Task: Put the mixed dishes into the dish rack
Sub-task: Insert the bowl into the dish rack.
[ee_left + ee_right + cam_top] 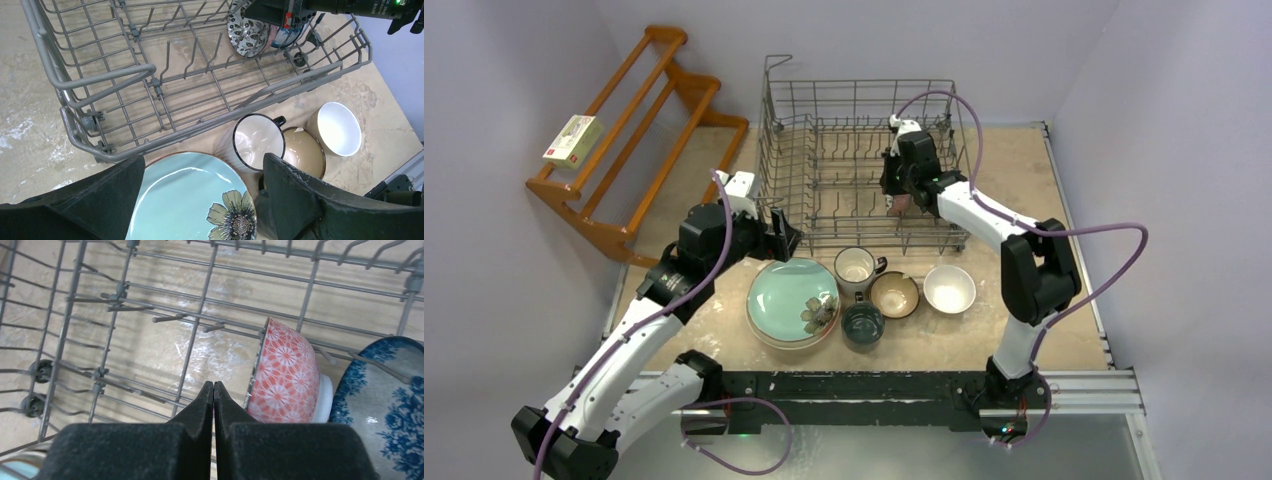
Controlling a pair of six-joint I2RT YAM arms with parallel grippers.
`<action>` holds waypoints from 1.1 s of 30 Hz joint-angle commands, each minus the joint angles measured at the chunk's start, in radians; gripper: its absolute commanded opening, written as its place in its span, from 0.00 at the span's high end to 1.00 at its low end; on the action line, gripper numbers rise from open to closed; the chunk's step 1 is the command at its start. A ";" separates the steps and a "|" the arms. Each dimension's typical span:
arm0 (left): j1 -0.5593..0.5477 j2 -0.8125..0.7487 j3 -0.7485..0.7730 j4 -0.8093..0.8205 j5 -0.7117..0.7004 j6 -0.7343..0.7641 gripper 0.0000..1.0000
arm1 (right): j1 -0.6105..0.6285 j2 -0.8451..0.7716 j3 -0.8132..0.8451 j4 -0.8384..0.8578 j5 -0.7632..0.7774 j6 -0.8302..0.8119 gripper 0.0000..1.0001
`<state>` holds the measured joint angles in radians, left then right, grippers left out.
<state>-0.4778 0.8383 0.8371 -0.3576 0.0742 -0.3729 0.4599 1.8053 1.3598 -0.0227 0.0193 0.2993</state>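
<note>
The grey wire dish rack [770, 150] stands at the back of the table. Inside it, a red patterned bowl [287, 372] and a blue floral bowl [387, 405] stand on edge between the tines. My right gripper [214, 386] is shut on nothing, down in the rack just left of the red bowl. In front of the rack lie a mint green plate [789, 295], a white mug [856, 267], a dark teal mug [862, 325], a beige bowl [894, 294] and a white bowl [949, 288]. My left gripper [204, 165] is open above the plate's far edge.
A brown wooden slatted shelf [639, 140] leans at the back left with a small box [574, 140] on it. Purple walls close in on both sides. The rack's front rail [280, 87] runs just beyond the plate and the white mug [257, 142].
</note>
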 commanded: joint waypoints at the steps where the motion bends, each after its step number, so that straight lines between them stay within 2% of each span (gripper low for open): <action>1: 0.004 -0.001 0.000 0.025 0.003 0.022 0.14 | 0.002 -0.047 0.007 -0.001 0.121 0.012 1.00; 6: 0.004 0.001 -0.001 0.025 0.001 0.022 0.14 | 0.003 -0.076 -0.027 0.010 0.152 0.014 1.00; 12: 0.005 0.006 0.000 0.023 0.004 0.022 0.14 | 0.002 -0.136 -0.047 0.049 0.100 0.018 1.00; 23: 0.005 0.000 0.004 0.012 -0.020 0.032 0.14 | 0.002 -0.344 -0.124 0.075 0.035 0.038 0.88; 30: 0.005 0.001 0.009 0.006 -0.041 0.038 0.14 | 0.000 -0.517 -0.200 0.037 0.033 0.050 0.66; 33: 0.005 0.002 0.008 0.005 -0.046 0.039 0.14 | 0.000 -0.588 -0.226 0.004 0.059 0.050 0.46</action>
<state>-0.4778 0.8455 0.8371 -0.3614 0.0490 -0.3546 0.4599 1.3071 1.1591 0.0135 0.0601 0.3435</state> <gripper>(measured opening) 0.862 0.432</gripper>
